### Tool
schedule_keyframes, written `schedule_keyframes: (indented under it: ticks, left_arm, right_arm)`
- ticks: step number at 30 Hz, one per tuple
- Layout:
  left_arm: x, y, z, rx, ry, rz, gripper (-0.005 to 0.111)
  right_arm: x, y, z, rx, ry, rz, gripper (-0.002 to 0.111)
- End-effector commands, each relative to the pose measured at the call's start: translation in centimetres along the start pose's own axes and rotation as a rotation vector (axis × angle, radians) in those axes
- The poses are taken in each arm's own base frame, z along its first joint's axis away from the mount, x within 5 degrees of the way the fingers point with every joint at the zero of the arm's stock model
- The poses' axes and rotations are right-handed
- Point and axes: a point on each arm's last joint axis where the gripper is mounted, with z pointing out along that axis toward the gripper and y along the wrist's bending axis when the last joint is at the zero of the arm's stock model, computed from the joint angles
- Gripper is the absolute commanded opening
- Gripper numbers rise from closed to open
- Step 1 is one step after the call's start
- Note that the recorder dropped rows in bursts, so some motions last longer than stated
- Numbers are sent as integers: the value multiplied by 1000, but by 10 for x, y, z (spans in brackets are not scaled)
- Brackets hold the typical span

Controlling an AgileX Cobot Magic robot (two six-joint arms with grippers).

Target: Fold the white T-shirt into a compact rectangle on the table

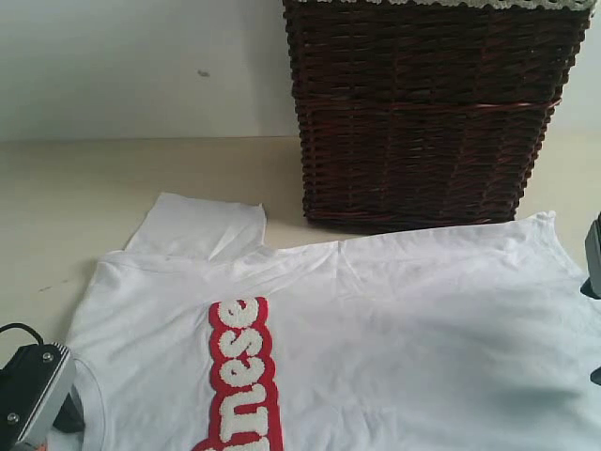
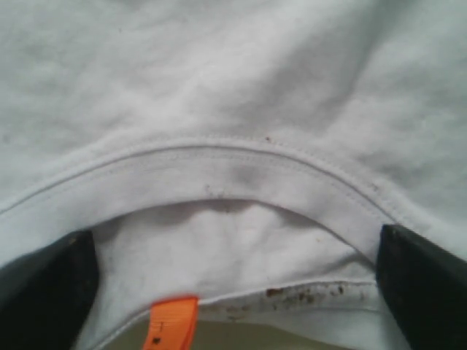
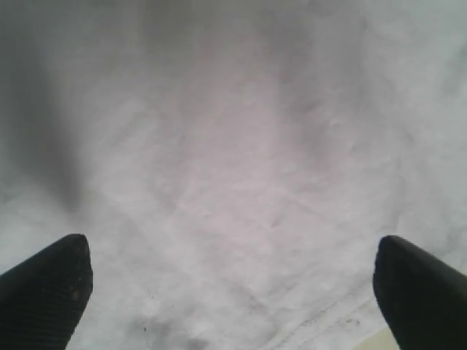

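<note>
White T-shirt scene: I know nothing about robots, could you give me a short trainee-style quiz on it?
1. True or false: the white T-shirt is already folded into a compact rectangle on the table.
2. What stands behind the shirt? A wicker basket; B metal bucket; C cardboard box.
3. Fill in: the tag inside the collar is ____.
Key: 1 false; 2 A; 3 orange.

A silver-grey housing [image 1: 38, 390] is showing small screws [image 1: 47, 357] and trailing a black cable [image 1: 19, 329], while the left gripper [image 2: 233, 292] and right gripper [image 3: 233, 292] are showing blunt black fingers [image 2: 44, 288].
</note>
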Motion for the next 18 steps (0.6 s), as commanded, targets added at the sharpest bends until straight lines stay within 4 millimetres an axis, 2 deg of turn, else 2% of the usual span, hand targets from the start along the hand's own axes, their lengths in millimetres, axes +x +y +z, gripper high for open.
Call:
schedule_keyframes:
  ticks: [1, 4, 6, 10, 13, 16, 18]
  left_arm:
    - [2, -4, 6, 41, 11, -4, 105]
    - [2, -4, 6, 41, 11, -4, 105]
    - [2, -4, 6, 41, 11, -4, 105]
    - [2, -4, 6, 41, 11, -4, 105]
    - [2, -4, 6, 41, 11, -4, 105]
    - [2, -4, 6, 41, 11, -4, 105]
    - [2, -4, 6, 41, 11, -4, 105]
  right_arm:
    - [0, -2, 1, -1, -9, 216, 105]
    - [-5, -5, 0, 31, -74, 341, 105]
    - [-6, -4, 0, 15, -82, 335, 105]
    - [0, 6, -4, -142, 6, 55, 105]
    - [7, 7, -21, -309, 79, -181, 105]
    - [8, -7, -44, -348, 15, -316, 105]
    - [4, -21, -55, -289, -9, -311, 105]
